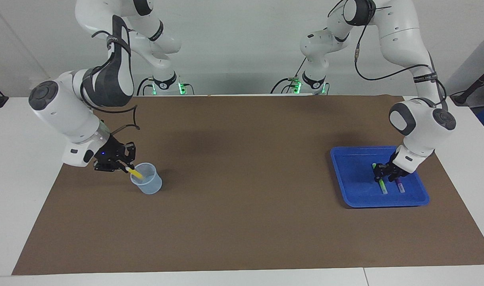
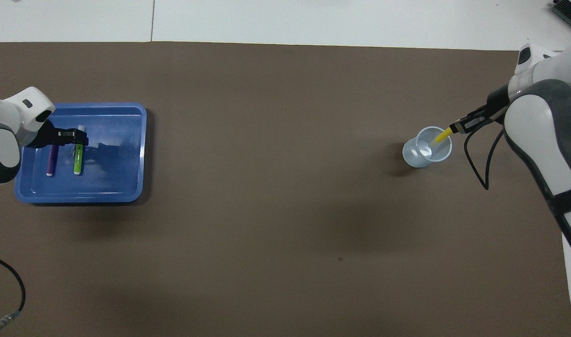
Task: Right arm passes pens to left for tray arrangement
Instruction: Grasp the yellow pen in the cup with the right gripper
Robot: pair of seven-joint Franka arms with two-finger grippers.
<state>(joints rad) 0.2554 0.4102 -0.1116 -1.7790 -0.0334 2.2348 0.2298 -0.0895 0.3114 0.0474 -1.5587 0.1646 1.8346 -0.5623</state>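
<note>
The blue tray (image 1: 355, 178) (image 2: 121, 154) sits at the left arm's end of the table. In it the green pen (image 1: 382, 186) (image 2: 78, 160) and the purple pen (image 1: 400, 185) (image 2: 51, 161) lie flat, side by side. My left gripper (image 1: 384, 174) (image 2: 76, 137) hangs open just over the green pen's upper end. At the right arm's end, my right gripper (image 1: 126, 169) (image 2: 457, 127) is shut on the yellow pen (image 1: 136, 174) (image 2: 441, 138). The pen is tilted, with its lower end still inside the translucent cup (image 1: 148, 186) (image 2: 426, 150).
A brown mat (image 1: 242, 190) covers most of the white table. A black cable (image 2: 11, 290) hangs from the left arm, above the table.
</note>
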